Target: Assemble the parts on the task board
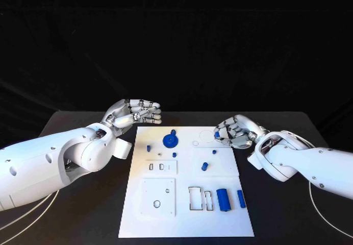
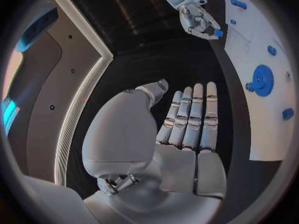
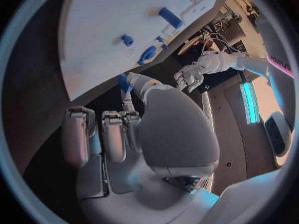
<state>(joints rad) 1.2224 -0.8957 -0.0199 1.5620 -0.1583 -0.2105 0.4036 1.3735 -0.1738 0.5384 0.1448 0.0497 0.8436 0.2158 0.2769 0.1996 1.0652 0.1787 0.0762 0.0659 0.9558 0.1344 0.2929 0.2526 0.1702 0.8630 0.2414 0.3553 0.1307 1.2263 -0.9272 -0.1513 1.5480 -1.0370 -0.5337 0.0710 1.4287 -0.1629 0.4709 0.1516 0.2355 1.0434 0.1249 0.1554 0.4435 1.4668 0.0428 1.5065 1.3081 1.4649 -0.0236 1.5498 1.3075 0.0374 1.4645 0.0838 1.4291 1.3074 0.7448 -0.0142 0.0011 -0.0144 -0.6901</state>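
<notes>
Head view: left hand (image 1: 136, 113) off the far left corner of the task board (image 1: 184, 224), above the bench (image 1: 294, 224), holding nothing, fingers bent at the tips. Right hand (image 1: 236, 131) over the board's far right corner, thumb and one finger pinched on a small blue part (image 1: 218, 135). Blue gear (image 1: 171, 139) flat on the far part of the board, nearer the left hand than the right. Blue peg (image 1: 204, 166) upright near the board's middle. Two blue blocks (image 1: 222, 199) side by side on the near right part of the board, just beside a pair of rectangular cut-outs.

Left wrist view: left hand with palm bare and fingers stretched out straight, lying close side by side, thumb alongside, nothing between them. Board edge beside the fingertips, not touching; gear on it. Right hand across the dark bench, well apart from the left, with the small blue part at its fingertips.

Right wrist view: right hand with the small blue part clamped between thumb tip and one fingertip, remaining fingers curled in beside it. Held part clear of the board, close to its edge. Gear and further blue pieces on the white surface beyond. Left hand off the board, unloaded
</notes>
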